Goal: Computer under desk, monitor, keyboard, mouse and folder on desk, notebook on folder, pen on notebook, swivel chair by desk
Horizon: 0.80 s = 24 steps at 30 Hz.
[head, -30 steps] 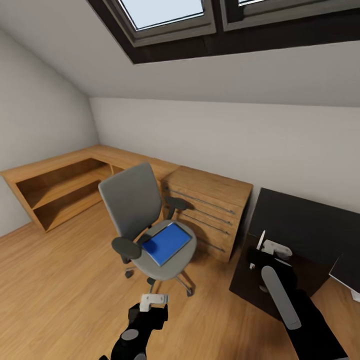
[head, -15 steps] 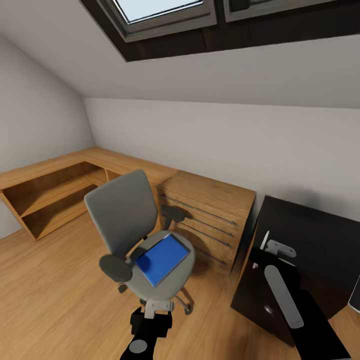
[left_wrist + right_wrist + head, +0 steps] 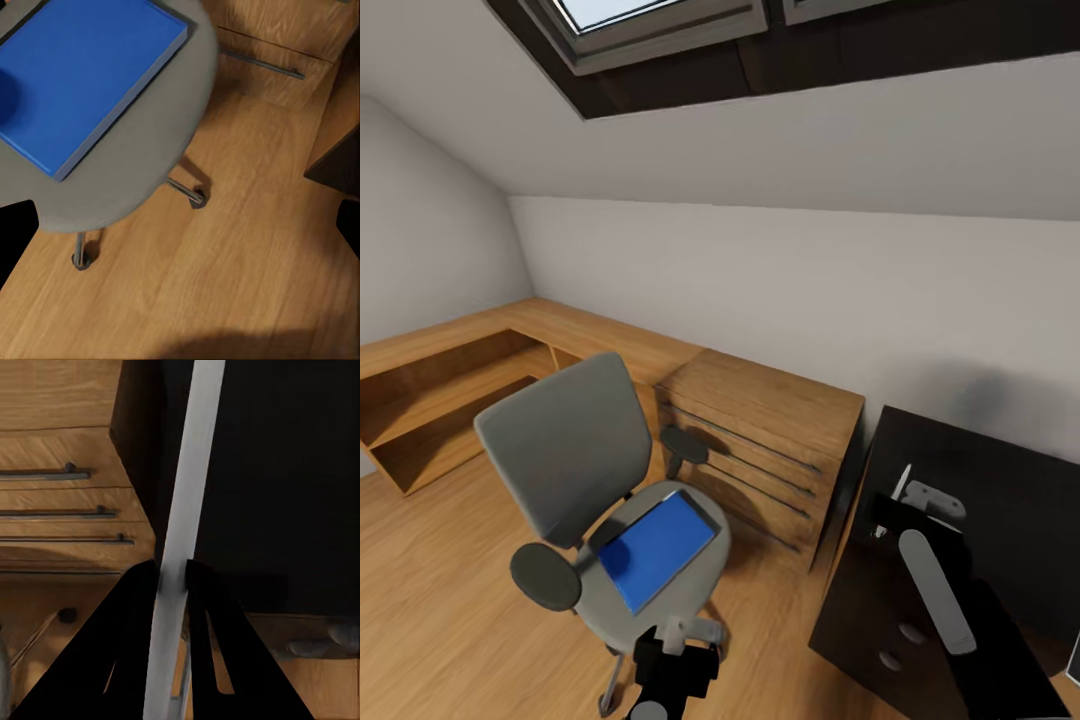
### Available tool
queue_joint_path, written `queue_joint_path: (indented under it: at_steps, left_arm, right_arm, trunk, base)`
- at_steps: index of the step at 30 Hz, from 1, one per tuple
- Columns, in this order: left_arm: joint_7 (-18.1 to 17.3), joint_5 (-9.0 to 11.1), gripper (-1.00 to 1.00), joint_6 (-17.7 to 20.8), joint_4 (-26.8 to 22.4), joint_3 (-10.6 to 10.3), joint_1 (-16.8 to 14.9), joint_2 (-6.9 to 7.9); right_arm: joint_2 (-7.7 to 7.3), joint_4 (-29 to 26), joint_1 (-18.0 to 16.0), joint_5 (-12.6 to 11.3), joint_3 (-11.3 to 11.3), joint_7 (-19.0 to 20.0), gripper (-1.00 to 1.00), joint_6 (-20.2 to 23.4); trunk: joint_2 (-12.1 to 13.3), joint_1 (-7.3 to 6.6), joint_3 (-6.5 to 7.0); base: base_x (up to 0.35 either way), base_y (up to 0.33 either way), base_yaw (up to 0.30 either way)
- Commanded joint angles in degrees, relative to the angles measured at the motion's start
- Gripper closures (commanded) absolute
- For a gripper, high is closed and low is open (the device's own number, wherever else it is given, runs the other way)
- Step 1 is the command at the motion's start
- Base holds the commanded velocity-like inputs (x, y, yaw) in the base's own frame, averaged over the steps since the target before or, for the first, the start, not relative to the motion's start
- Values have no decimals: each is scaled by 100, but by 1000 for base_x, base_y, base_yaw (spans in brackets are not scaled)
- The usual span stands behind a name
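The grey swivel chair stands on the wood floor with the blue folder lying flat on its seat. My left gripper hangs open just in front of the seat's near edge. In the left wrist view the folder and seat lie ahead of the left gripper, apart from its fingers. My right gripper is shut on a thin pale stick, the pen, over the black desk. The right wrist view shows the pen pinched by the right gripper.
A light-wood drawer chest stands between the chair and the desk. Low wood shelving runs along the left wall. The desk's black drawer unit with silver knobs is below my right arm. The grey ceiling slopes low overhead.
The whole view has shifted: the camera has come closer to the chair, which now looks larger and lower left. My right gripper still holds the pen; the left stays open.
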Motion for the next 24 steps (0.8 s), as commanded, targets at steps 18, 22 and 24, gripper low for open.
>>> queue_joint_path:
  at_steps: [18,22,24]
  left_arm:
    - [47,-4,-100,24,-18,-53,-9,-1]
    - [47,11,-100,24,-17,-57,-9,-11]
    - [49,11,-100,24,-17,-57,-9,-16]
  right_arm:
    - [-23,1247,-81,-98,-1145,618,100,496]
    - [-67,1554,-188,-97,-1280,711,100,542]
    - [-127,1801,-288,-102,-1298,790,100,546]
  trunk:
    - [-5,2,-7]
    - [-5,2,-7]
    - [-5,2,-7]
  base:
    - [128,-9,0]
    - [182,0,0]
    - [51,0,0]
